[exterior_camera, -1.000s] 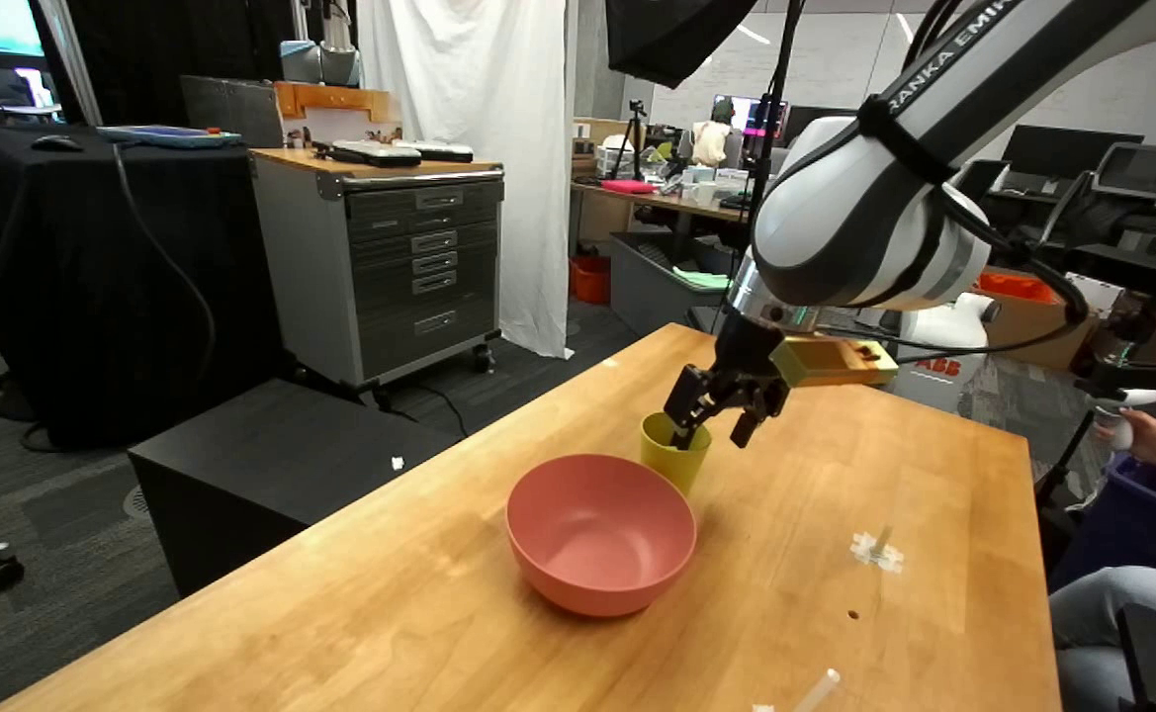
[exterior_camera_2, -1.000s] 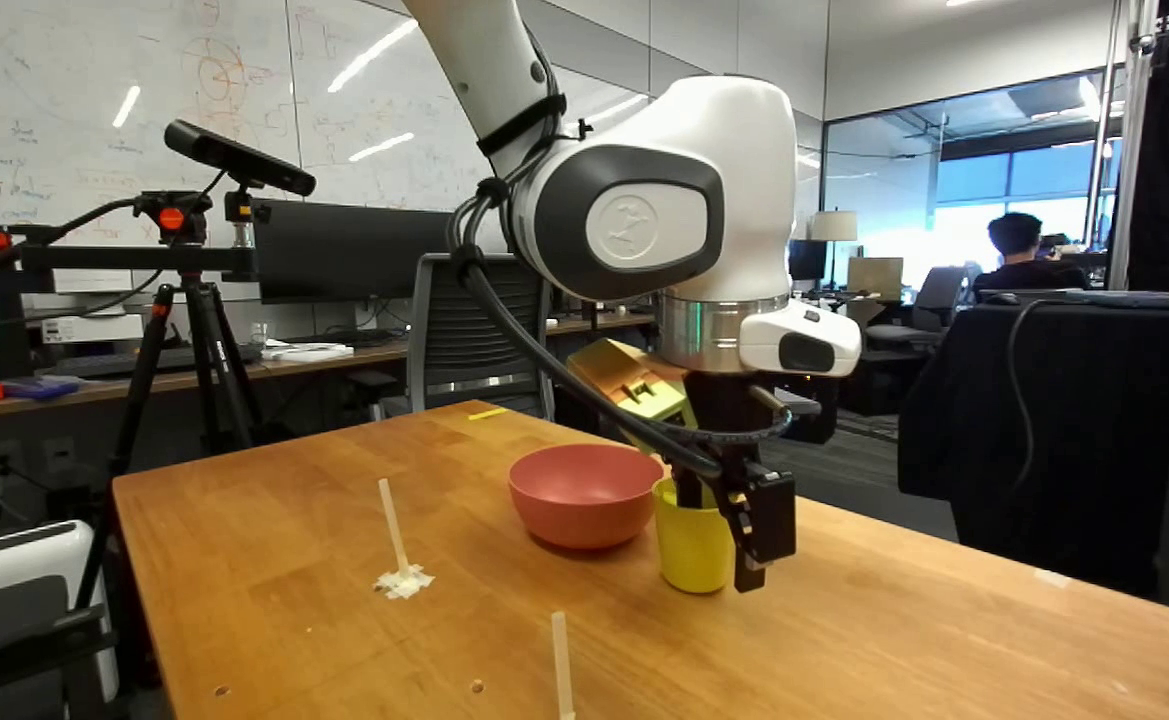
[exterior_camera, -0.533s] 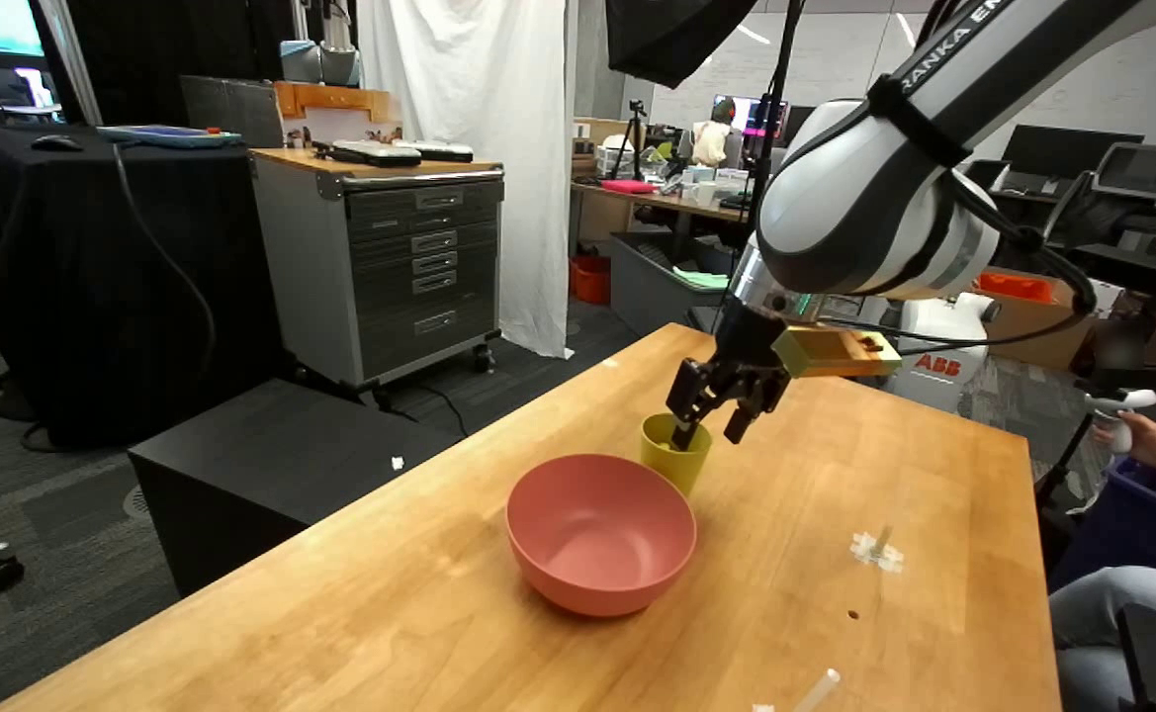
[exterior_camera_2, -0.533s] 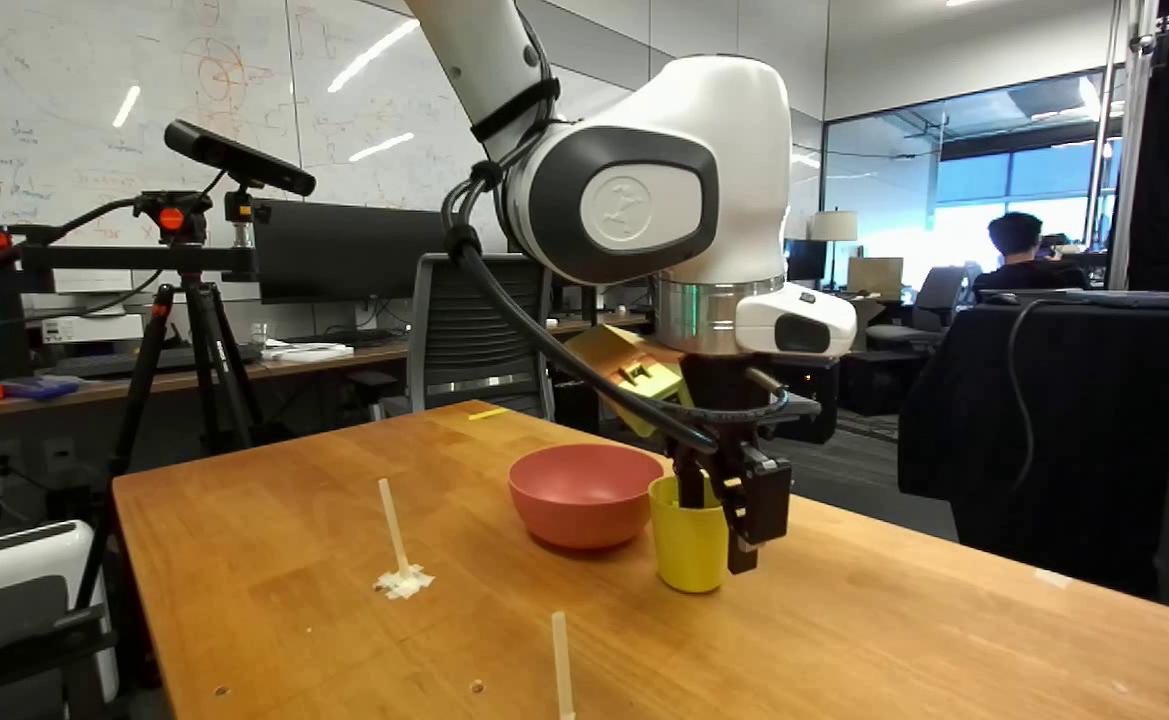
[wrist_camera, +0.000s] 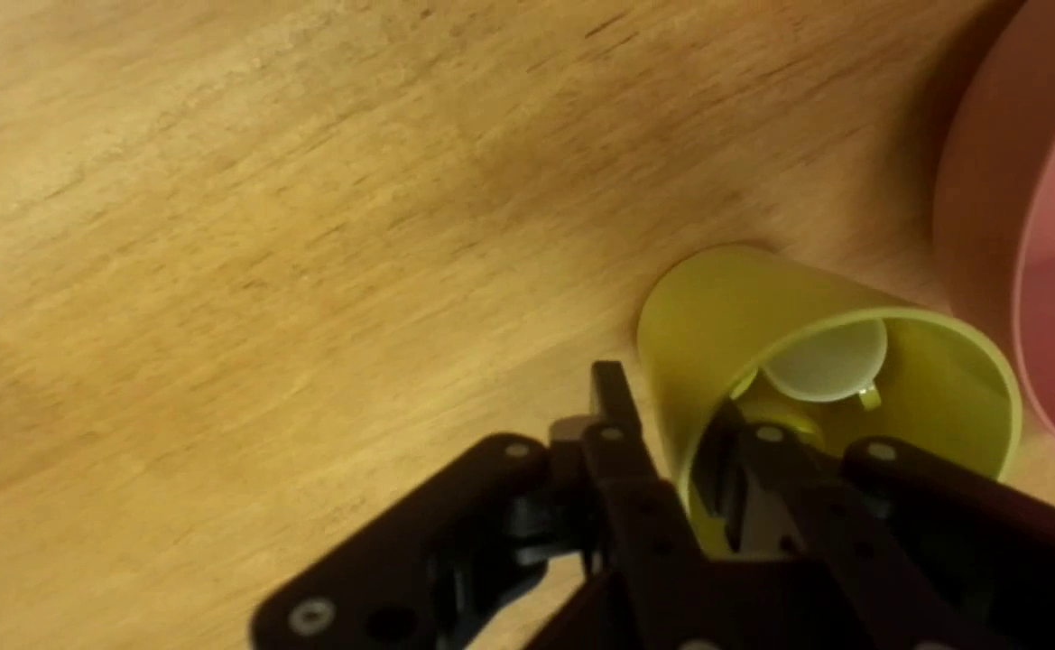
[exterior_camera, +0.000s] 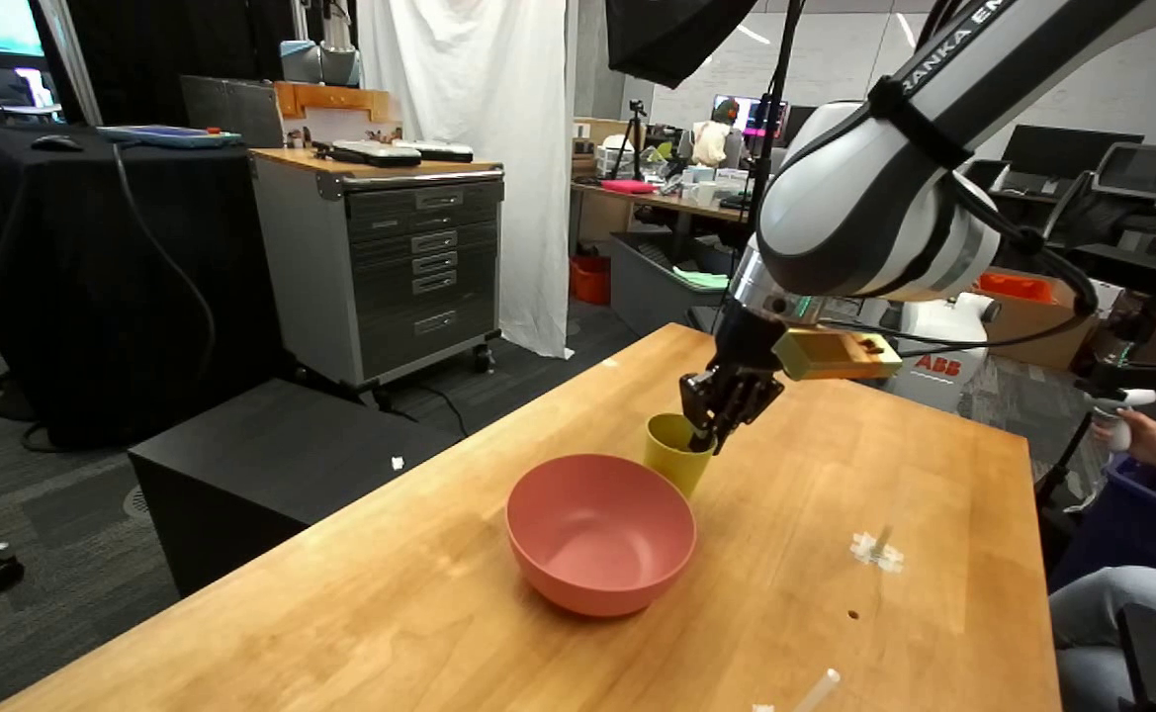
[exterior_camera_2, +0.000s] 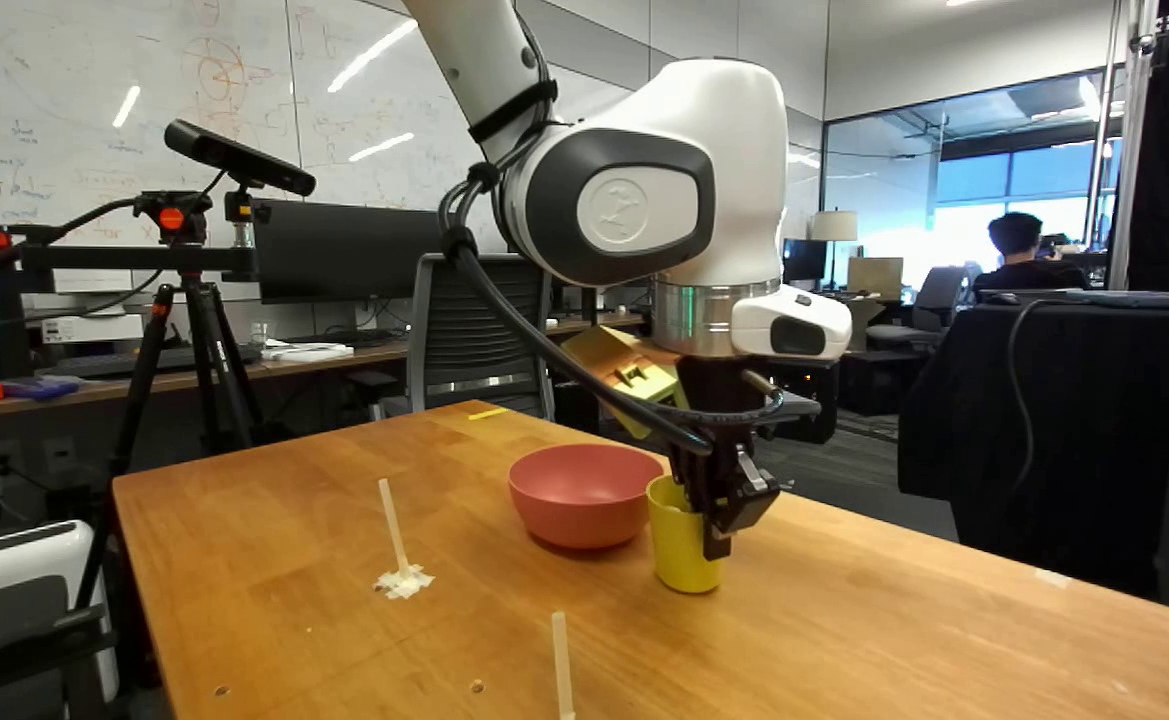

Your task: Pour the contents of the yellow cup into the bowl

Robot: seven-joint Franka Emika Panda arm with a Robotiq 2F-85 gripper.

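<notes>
My hand (wrist_camera: 669, 402) is mostly black with touches of grey, and my arm (exterior_camera_2: 644, 190) is white with dark grey panels. The cup (wrist_camera: 717, 311) is plain yellow, the pieces (wrist_camera: 834, 366) inside white and yellow, the bowl (exterior_camera_2: 582, 518) solid salmon pink, and the surface (wrist_camera: 310, 262) honey-tan with streaky darker wood grain.

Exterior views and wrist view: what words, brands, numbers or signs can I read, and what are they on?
"RANKA EM", along the robot arm; the ends don't show.
"ABB", red, on a white machine in the background.
Figure emblem without readable letters, on the arm's joint cap.
Whiteboard: handwriting too blurred to read reliably.
Background screen: too small.
Yellow cup and bowl: no text shows.
</notes>
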